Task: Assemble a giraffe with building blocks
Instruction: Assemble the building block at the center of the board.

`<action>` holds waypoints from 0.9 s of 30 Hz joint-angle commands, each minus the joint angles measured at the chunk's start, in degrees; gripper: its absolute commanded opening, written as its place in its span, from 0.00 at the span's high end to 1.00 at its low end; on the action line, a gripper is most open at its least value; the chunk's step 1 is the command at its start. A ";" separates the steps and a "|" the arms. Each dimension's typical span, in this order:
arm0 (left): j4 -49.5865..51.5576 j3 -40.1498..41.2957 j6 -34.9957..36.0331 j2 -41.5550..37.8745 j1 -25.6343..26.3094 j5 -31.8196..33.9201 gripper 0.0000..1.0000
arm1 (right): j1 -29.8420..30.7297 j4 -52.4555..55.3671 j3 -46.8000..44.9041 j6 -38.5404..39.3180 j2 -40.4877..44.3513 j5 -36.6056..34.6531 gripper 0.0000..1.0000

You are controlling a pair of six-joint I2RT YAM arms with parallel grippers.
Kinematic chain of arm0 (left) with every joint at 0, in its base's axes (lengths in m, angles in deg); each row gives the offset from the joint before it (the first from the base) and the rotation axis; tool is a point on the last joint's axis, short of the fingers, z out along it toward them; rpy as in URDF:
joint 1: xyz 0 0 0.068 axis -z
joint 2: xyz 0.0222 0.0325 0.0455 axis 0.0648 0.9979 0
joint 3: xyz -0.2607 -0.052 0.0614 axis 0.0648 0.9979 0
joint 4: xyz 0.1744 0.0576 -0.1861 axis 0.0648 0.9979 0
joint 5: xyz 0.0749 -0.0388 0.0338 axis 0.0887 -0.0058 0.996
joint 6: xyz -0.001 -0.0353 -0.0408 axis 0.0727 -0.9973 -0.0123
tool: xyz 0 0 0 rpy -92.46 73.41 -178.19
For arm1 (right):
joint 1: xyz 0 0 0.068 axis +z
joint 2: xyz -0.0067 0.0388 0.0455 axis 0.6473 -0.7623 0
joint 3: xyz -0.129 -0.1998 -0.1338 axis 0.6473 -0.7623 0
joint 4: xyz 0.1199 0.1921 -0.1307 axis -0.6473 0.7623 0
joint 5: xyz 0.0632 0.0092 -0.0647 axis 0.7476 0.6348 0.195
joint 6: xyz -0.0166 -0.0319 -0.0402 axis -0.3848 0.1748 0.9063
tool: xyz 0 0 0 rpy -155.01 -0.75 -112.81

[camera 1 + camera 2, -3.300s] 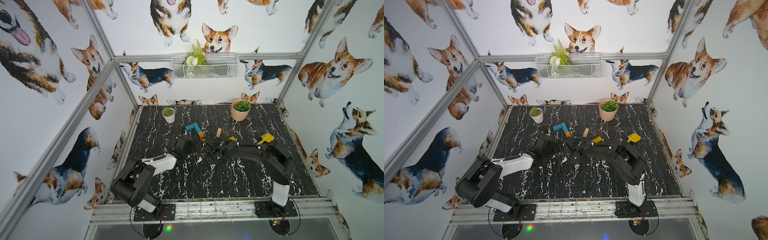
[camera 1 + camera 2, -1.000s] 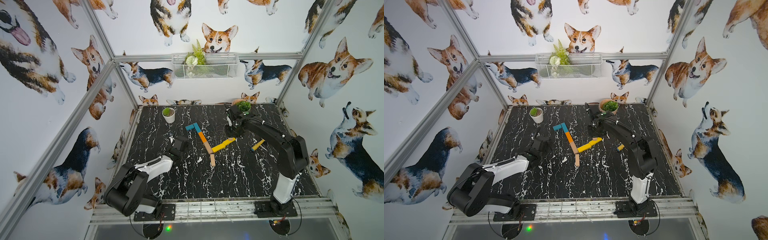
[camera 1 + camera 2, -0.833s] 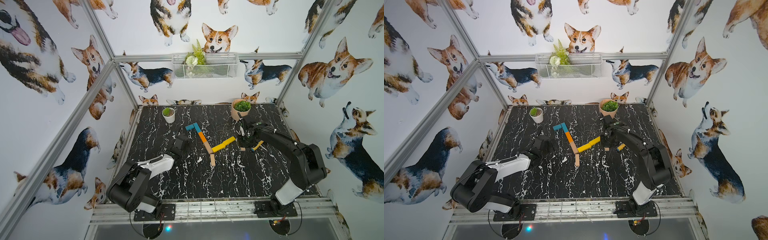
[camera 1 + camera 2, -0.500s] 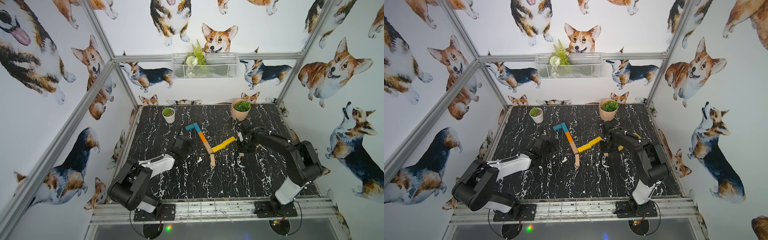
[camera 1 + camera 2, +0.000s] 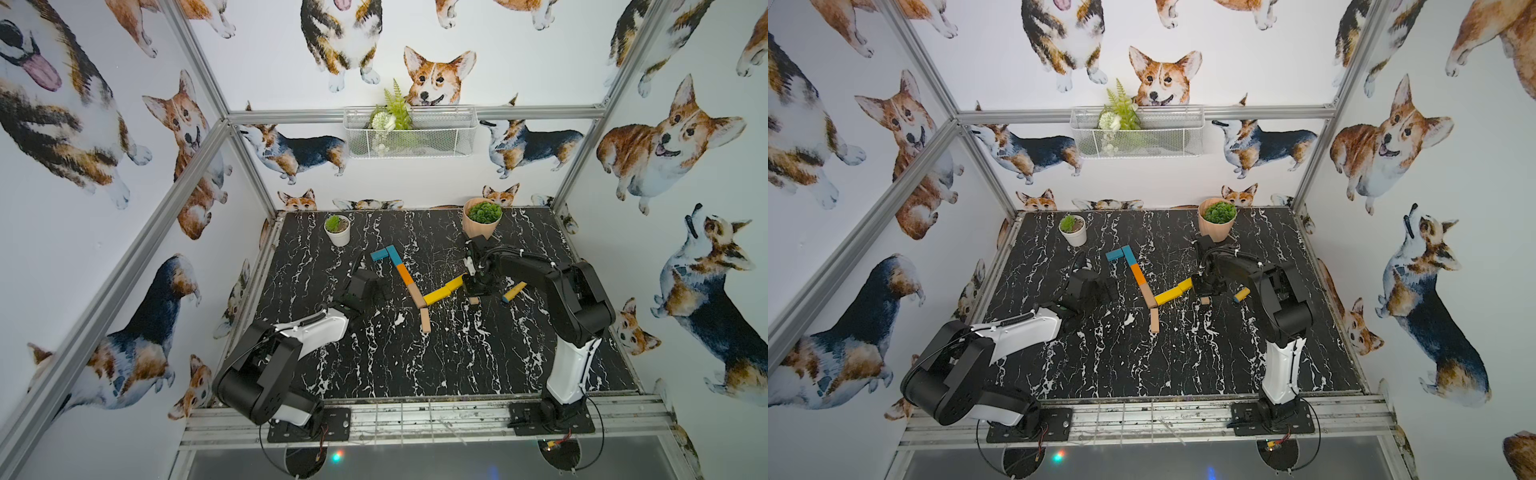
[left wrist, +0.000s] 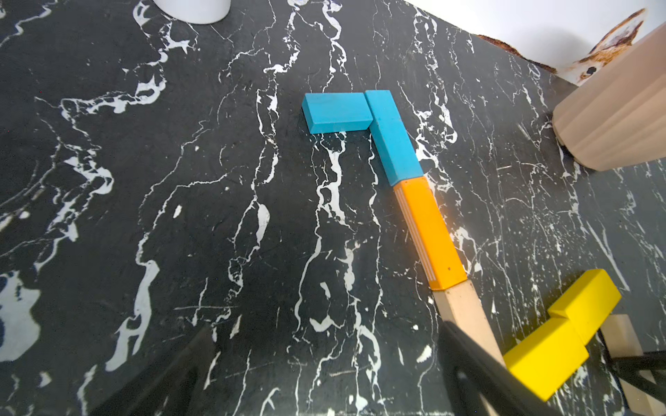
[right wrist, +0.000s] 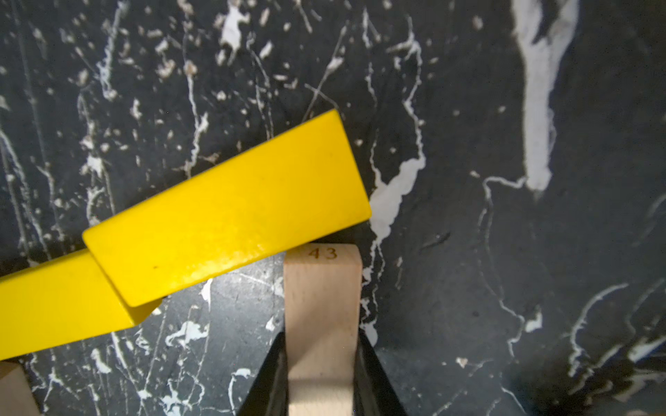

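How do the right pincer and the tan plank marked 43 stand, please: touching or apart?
Touching: in the right wrist view the right pincer clamps the tan plank.

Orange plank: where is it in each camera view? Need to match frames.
Top views: orange plank mid-table, between teal plank and tan plank.
Left wrist: right of centre, running diagonally.
Right wrist: not in view.
Shared landmark: end yellow plank, in all four views.

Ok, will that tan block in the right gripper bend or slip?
Probably stiff: the tan block looks like solid wood. Its flat sides give the right gripper a steady hold, so slipping seems unlikely. Square-edged, it shouldn't roll, but could nudge the yellow block next to it.
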 commanded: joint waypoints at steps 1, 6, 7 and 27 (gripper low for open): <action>-1.09 -0.28 0.07 0.38 -0.03 0.69 0.00 | -0.04 0.52 -0.57 0.63 0.36 0.09 0.78; -1.18 -0.36 -0.01 0.64 -0.05 0.29 0.00 | -0.04 0.13 -1.70 -1.16 4.09 0.88 0.56; -1.33 -0.31 -0.01 0.65 -0.05 0.18 0.00 | 0.02 0.02 -1.87 -1.76 4.95 1.52 0.54; -2.21 0.44 0.25 -0.35 0.00 -0.29 0.00 | 0.47 -13.48 -12.22 -17.67 6.62 16.38 0.48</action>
